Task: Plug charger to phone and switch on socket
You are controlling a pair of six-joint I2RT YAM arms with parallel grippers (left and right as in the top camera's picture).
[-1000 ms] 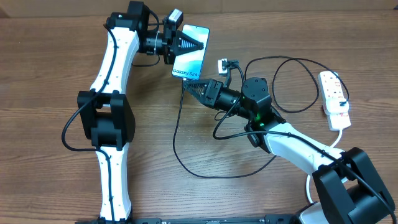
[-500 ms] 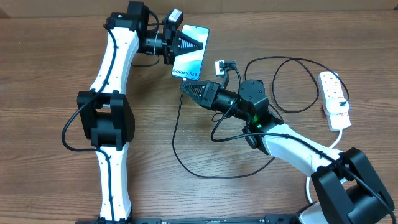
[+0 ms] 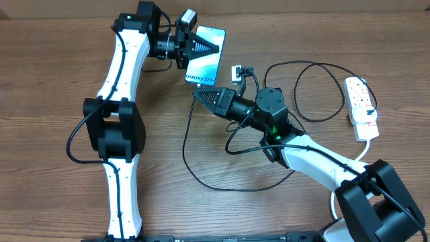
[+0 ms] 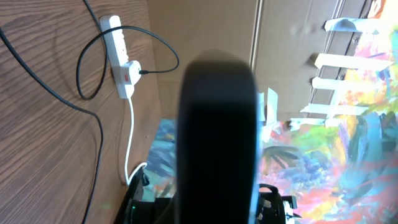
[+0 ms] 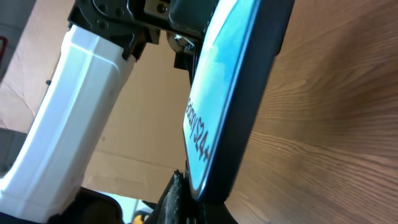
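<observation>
The phone, blue screen with "Galaxy S24" text at its near short edge, is held tilted above the table by my left gripper, which is shut on it. In the left wrist view its dark back fills the middle. My right gripper is shut on the free end of the black charger cable, right at the phone's near short edge. In the right wrist view the fingers touch the phone's lower edge; the plug itself is hidden. The white socket lies at the far right.
The black cable loops over the table between my arms and round to the socket, which also shows in the left wrist view. The socket's white lead runs off toward the front right. Cardboard walls stand behind the table.
My right gripper has crept a little to the left, closer under the phone's near edge. The left gripper and phone have held still.
</observation>
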